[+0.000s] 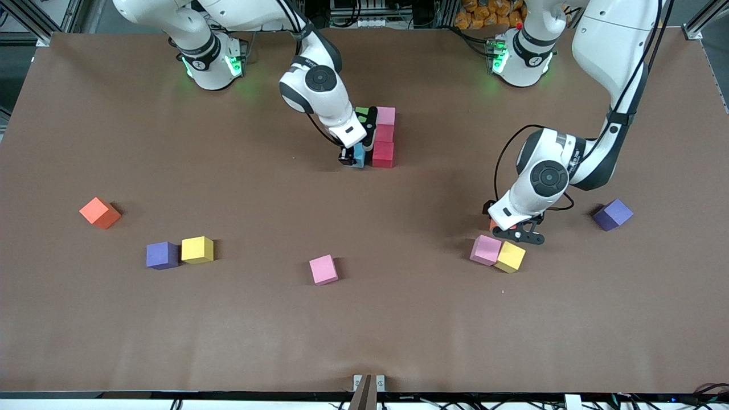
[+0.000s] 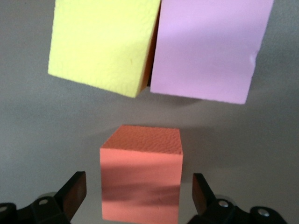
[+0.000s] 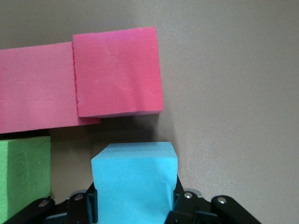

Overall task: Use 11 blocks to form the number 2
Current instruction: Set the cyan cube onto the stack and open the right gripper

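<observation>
1. The right claw [image 1: 357, 158] is clenched on a light blue block [image 3: 135, 179], low over the surface [image 1: 364, 319] just beside the started number 2 [image 1: 380, 136]: two red blocks [image 1: 383, 154], a pink block [image 1: 385, 115] and a green block [image 3: 23, 175];
2. The left claw [image 1: 515, 232] is released, its fingers [image 2: 70, 193] either side of an orange-red block [image 2: 141, 179], near a pink and yellow pair [image 1: 498, 254].

1. Brown matte tabletop [image 1: 171, 330] fills most of the front view, evenly lit.
2. Metal frame rails [image 1: 34, 17] past the top corners.
3. Orange bagged items [image 1: 484, 14] above the tabletop's top edge.
4. Cables [image 1: 655, 401] along the bottom edge.
</observation>
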Motion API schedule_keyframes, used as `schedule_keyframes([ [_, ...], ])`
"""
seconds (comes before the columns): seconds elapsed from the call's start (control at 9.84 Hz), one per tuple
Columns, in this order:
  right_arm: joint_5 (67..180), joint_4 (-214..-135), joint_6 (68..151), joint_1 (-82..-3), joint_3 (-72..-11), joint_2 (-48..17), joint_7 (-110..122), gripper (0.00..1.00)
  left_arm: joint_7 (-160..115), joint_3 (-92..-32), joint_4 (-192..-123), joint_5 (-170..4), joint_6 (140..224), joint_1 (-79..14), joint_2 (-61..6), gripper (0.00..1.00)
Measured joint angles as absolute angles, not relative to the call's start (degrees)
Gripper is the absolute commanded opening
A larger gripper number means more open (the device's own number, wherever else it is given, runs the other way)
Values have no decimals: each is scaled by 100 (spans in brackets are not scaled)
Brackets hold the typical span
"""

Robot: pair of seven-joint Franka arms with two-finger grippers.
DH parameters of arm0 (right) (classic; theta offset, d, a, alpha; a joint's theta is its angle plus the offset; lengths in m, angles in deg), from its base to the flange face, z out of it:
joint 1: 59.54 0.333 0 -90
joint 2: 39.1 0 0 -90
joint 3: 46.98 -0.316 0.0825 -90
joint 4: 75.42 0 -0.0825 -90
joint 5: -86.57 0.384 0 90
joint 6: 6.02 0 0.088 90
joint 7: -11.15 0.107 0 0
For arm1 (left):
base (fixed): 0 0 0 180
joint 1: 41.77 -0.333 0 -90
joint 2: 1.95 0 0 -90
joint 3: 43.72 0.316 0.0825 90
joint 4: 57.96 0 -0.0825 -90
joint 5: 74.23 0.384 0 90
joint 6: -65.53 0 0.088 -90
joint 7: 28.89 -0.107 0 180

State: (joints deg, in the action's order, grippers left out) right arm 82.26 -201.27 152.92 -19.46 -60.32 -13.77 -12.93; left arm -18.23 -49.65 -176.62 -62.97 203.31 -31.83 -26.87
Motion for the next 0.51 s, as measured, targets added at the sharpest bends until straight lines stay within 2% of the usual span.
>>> schedule_keyframes([
  [0.51,8221,-20054,15298,-1763,-5957,-1376,-1044,17,-1823,-4954,-17689,-6297,20362,-3231,-2607,100],
])
